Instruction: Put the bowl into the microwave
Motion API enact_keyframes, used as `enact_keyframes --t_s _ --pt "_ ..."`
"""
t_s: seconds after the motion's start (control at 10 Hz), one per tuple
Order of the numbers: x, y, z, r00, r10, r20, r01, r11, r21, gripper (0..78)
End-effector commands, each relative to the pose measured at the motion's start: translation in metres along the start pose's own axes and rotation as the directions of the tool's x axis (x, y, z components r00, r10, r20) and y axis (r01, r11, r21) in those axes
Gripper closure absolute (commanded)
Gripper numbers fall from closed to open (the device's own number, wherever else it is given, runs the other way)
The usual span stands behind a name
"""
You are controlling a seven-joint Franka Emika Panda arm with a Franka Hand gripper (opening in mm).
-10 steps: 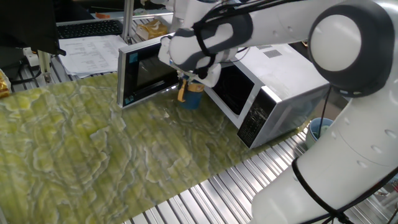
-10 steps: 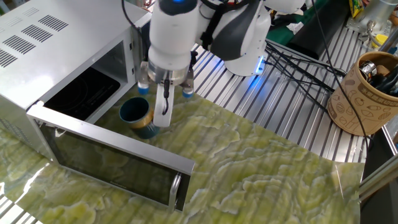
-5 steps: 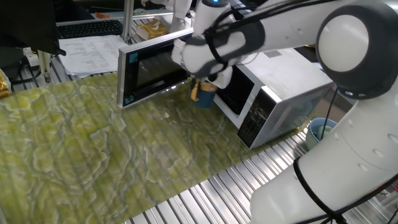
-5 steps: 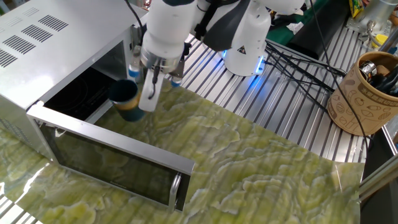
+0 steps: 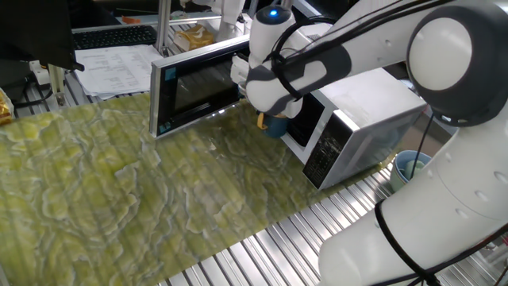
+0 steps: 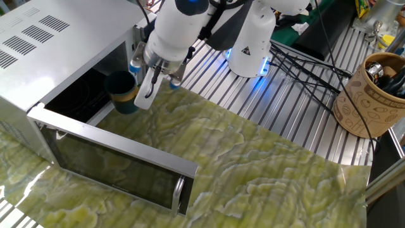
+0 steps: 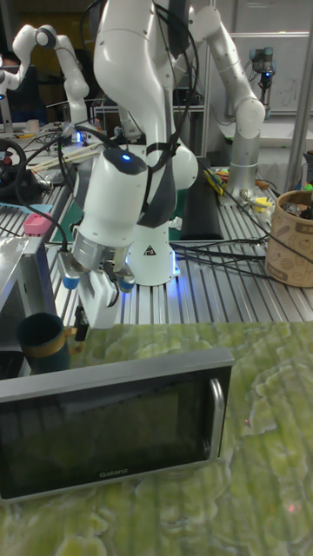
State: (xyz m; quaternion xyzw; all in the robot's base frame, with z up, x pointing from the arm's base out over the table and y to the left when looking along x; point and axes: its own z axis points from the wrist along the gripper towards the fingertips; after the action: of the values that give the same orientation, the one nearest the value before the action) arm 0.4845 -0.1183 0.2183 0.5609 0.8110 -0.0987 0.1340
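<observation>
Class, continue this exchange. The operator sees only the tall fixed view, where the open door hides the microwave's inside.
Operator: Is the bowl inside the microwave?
Observer: Only partly. In the other fixed view the bowl is at the microwave's opening, just over the front of its dark floor, held by the gripper.
Operator: Is anything inside in its way?
Observer: Not that I can see. The same view shows only bare dark floor in the part of the inside that is visible.

bowl: mostly visible beside gripper | microwave: cut by frame edge
</observation>
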Motion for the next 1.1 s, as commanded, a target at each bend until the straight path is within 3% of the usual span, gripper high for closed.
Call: enact_keyframes --t_s 0.1,0.2,0.4,0.8,1.1 --pt "-0.008 -0.005 0.003 1.000 0.000 -0.004 0.000 1.000 0.006 74.8" --pt "-0.014 -0.010 0.007 1.000 -0.003 -0.017 0.003 1.000 0.001 74.8" --pt "-0.020 -0.014 0.010 1.000 0.003 -0.004 -0.003 1.000 -0.004 74.8" --pt "-0.038 -0.008 0.009 1.000 -0.019 -0.018 0.020 1.000 0.008 74.8" --pt "-0.040 -0.006 0.012 1.000 -0.002 -0.023 0.002 1.000 0.008 74.8"
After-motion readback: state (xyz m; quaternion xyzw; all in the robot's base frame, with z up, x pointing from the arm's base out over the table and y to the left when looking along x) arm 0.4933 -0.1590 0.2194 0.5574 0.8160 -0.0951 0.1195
